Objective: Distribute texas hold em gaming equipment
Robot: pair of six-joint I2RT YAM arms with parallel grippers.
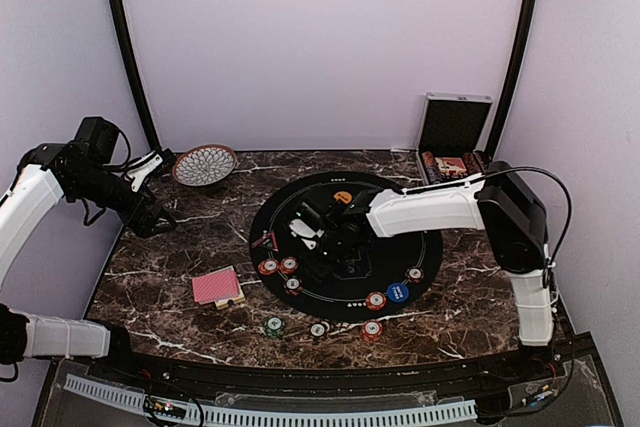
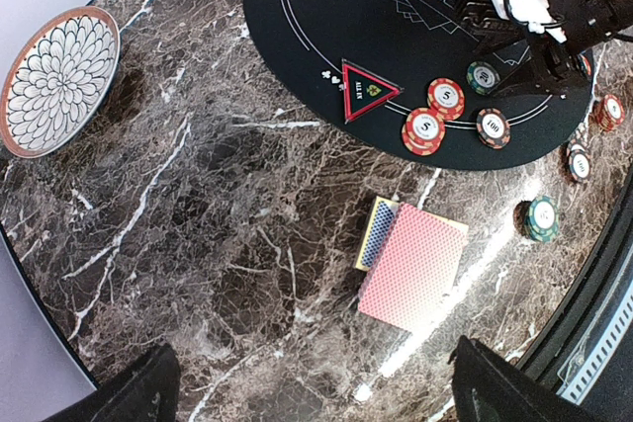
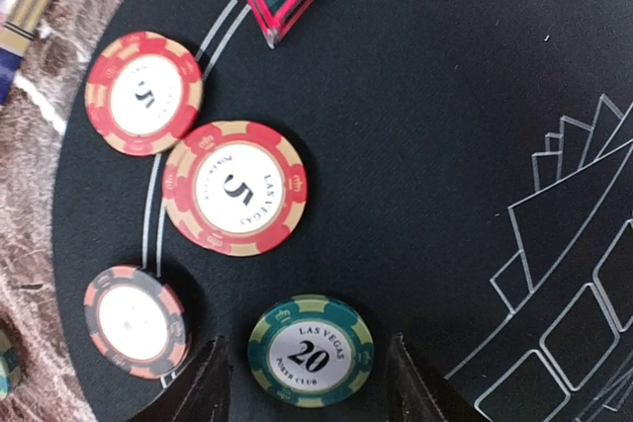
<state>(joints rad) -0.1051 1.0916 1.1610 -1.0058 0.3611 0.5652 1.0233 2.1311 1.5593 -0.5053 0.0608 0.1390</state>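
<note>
My right gripper point(image 1: 312, 231) hangs low over the black round mat point(image 1: 405, 247), open, its fingers point(image 3: 206, 387) either side of a green 20 chip point(image 3: 311, 351) lying flat on the mat. Two red 5 chips point(image 3: 235, 188) and a dark 100 chip point(image 3: 135, 320) lie to its left. More chips sit at the mat's near edge point(image 1: 397, 293) and on the table point(image 1: 273, 326). A red-backed card deck point(image 1: 217, 286) lies on the marble, also in the left wrist view point(image 2: 413, 266). My left gripper point(image 1: 150, 217) is wide open and empty, high at the left point(image 2: 316, 387).
A red triangular marker point(image 2: 364, 89) lies on the mat's left edge. A patterned bowl point(image 1: 204, 164) stands at the back left. A silver hinged case point(image 1: 452, 137) stands open at the back right. An orange chip point(image 1: 343, 197) lies at the mat's far side.
</note>
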